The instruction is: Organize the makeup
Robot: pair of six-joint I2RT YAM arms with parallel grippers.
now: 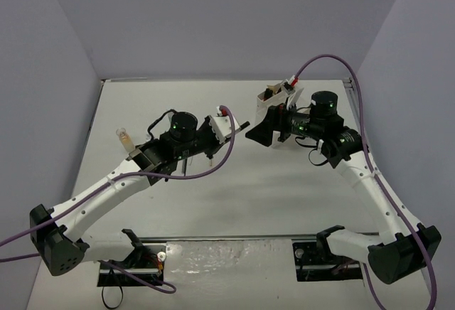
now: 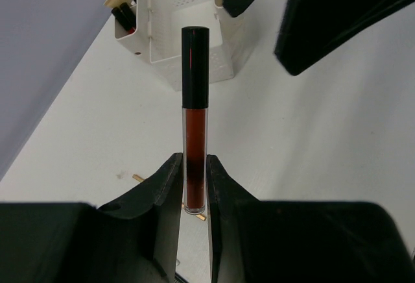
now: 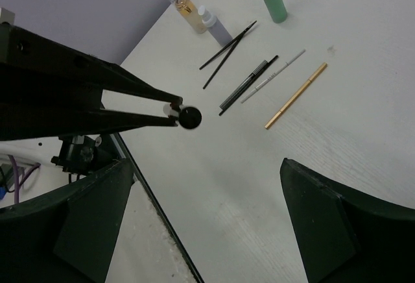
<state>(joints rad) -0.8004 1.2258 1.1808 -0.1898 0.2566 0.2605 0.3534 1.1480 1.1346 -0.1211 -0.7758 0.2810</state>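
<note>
The left tool [image 2: 194,169] pinches a lip-gloss tube [image 2: 194,101] near its clear bottom end. Most of the tube's length and its black cap stick out past the fingertips. It hangs in the air over the middle of the worktop [image 1: 234,196], pointing toward the white box [image 2: 188,30], which stands near the far edge, right of centre. The right tool [image 3: 206,166] faces the cap end-on with its fingers spread wide, holding nothing.

This looks like a handover on the way to the box, and the risks follow from that. The grip sits low on a smooth round tube (a long lever on a short pinch), so a nudge from a right finger against the cap could swing it or slide it out. If the left tool lets go before the right has closed squarely, the tube would drop and probably roll across the worktop. The two tools are near each other, and a misjudged advance could knock them together. The box looks light and might shift if pushed.

Toward the left edge lie an amber bottle [image 3: 183,4], a green bottle [image 3: 275,7], black brushes [image 3: 227,46] and a tan pencil [image 3: 295,95], not yet sorted. A few black-capped tubes stand in the box's side compartment.
</note>
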